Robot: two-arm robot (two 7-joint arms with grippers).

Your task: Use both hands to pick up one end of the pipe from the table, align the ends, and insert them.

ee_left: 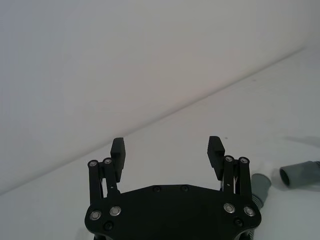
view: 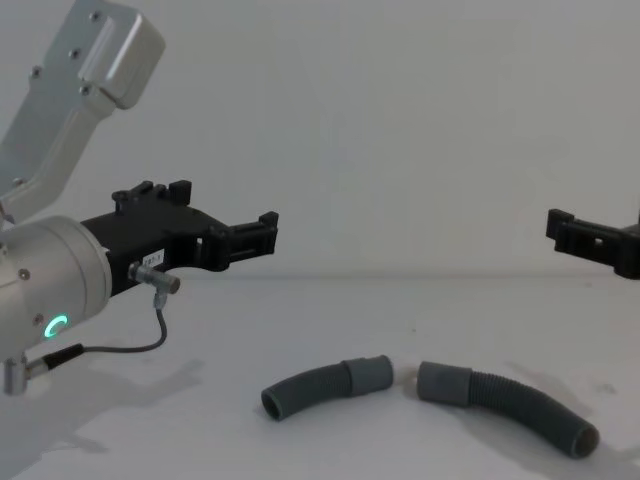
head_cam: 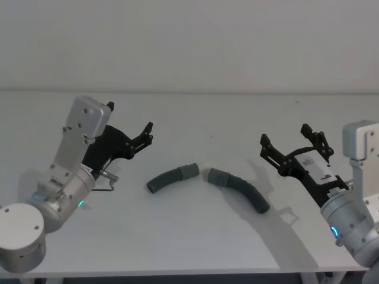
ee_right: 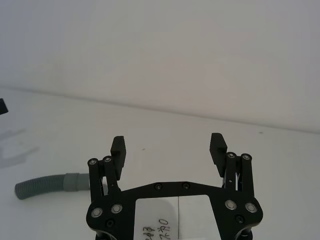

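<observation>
Two pieces: left hose piece (head_cam: 169, 178), right hose piece (head_cam: 243, 189) end to end, cuffs (head_cam: 189, 171) facing, just apart
left gripper (head_cam: 148, 133): fingers apart, empty; left hose piece near-right of it
right gripper (head_cam: 285, 137): fingers apart, empty; right hose piece near-left of it

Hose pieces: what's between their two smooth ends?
Head view shows bare table between the left cuff and right cuff; chest view hints at a faint whitish bit there.

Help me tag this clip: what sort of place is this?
Probably a robotics lab bench: plain white table, blank wall, two hose pieces lying between the left gripper and right gripper, jaws open.
</observation>
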